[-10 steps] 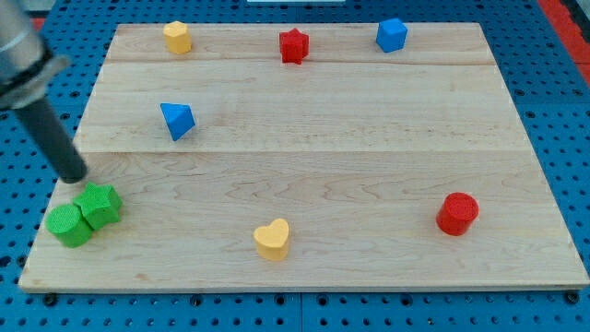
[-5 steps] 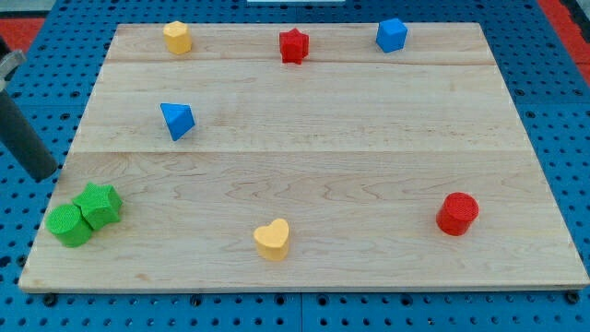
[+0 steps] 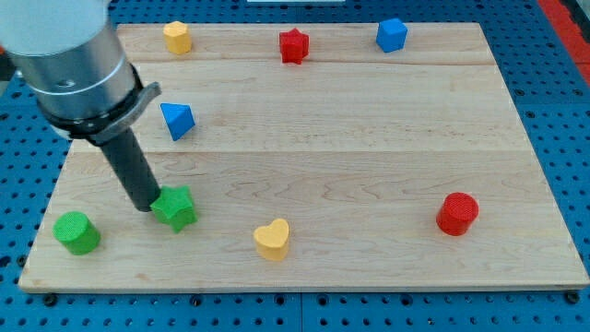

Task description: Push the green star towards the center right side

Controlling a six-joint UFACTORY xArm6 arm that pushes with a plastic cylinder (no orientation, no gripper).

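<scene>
The green star (image 3: 175, 207) is seen near the worktop's (image 3: 369, 157) bottom left, with my tip (image 3: 147, 207) touching its left side. A green cylinder (image 3: 76, 231) lies apart, further left. A yellow heart (image 3: 272, 239) is placed to the star's right. No claw is fitted; only a rod is shown.

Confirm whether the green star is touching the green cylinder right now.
No. The green star sits apart from the green cylinder, with bare board between them, and my tip is against the star's left side.
</scene>
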